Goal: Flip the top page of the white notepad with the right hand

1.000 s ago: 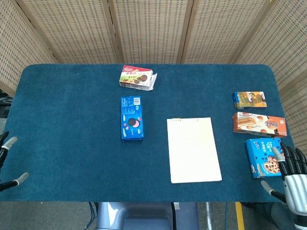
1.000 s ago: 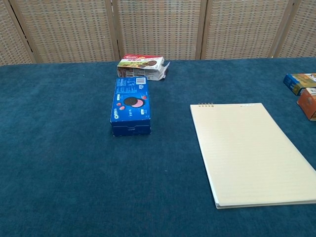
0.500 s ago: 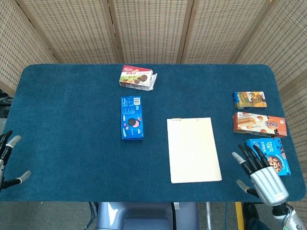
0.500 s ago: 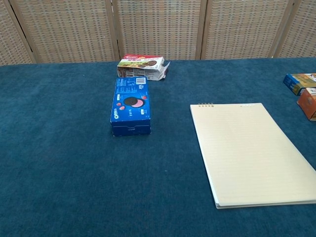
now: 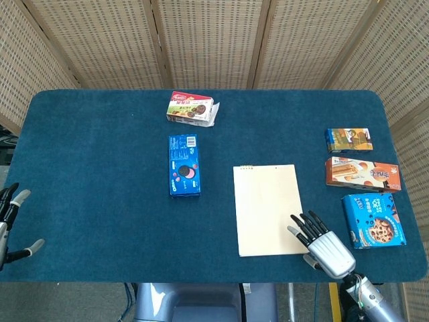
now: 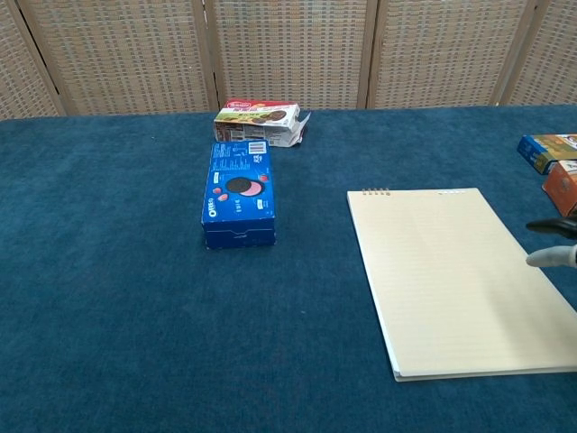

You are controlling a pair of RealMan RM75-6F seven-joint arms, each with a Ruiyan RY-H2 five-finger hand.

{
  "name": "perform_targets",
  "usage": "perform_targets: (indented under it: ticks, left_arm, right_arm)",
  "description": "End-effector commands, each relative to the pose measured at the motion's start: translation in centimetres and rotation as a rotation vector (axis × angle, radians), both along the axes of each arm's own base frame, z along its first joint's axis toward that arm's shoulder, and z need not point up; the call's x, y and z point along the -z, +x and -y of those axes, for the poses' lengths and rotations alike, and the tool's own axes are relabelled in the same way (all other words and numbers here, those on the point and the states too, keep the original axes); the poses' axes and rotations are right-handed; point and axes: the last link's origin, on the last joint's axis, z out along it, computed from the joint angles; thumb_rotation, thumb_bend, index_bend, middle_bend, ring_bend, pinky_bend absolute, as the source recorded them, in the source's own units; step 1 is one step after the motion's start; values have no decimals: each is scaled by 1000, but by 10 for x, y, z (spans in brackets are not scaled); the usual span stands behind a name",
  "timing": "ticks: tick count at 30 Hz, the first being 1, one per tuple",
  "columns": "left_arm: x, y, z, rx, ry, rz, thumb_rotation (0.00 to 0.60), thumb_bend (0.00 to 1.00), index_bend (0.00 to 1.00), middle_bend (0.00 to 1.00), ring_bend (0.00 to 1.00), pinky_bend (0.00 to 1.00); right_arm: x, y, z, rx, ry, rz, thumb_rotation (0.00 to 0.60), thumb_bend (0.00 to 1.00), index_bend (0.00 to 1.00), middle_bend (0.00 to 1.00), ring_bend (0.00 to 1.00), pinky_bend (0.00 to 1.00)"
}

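Observation:
The white notepad [image 5: 269, 208] lies flat on the blue table, its spiral binding at the far edge; the chest view shows the notepad [image 6: 455, 275] closed, with no page lifted. My right hand [image 5: 324, 245] hovers at the pad's near right corner, fingers spread, their tips over the page edge. In the chest view only its fingertips [image 6: 552, 256] poke in from the right. It holds nothing. My left hand [image 5: 10, 223] hangs open over the table's left front corner.
A blue Oreo box [image 5: 184, 165] lies left of the pad, a red-and-green cookie box [image 5: 190, 109] behind it. Three snack boxes line the right side: orange-blue [image 5: 348, 139], brown [image 5: 362, 174], blue chip-cookie [image 5: 373, 220].
My right hand has swung left from over the blue chip-cookie box to the notepad's near right corner. The left hand has barely shifted.

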Motion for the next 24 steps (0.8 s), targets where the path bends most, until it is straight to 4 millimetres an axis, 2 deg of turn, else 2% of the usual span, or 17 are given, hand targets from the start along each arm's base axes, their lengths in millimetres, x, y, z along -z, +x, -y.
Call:
perform_targets:
  ticks: [1, 10, 24]
  left_arm:
    - [0, 0, 0, -1, -1, -1, 600, 0, 0, 0, 0, 0]
    - [2, 0, -1, -5, -9, -5, 600, 0, 0, 0, 0, 0]
    - [2, 0, -2, -12, -13, -3, 600, 0, 0, 0, 0, 0]
  right_arm:
    - [8, -2, 1, -2, 10, -19, 600, 333, 151, 29, 0, 0]
    - [27, -5, 4, -15, 16, -57, 600, 334, 151, 29, 0, 0]
    - [38, -12, 8, 11, 13, -68, 600, 337, 151, 28, 0, 0]
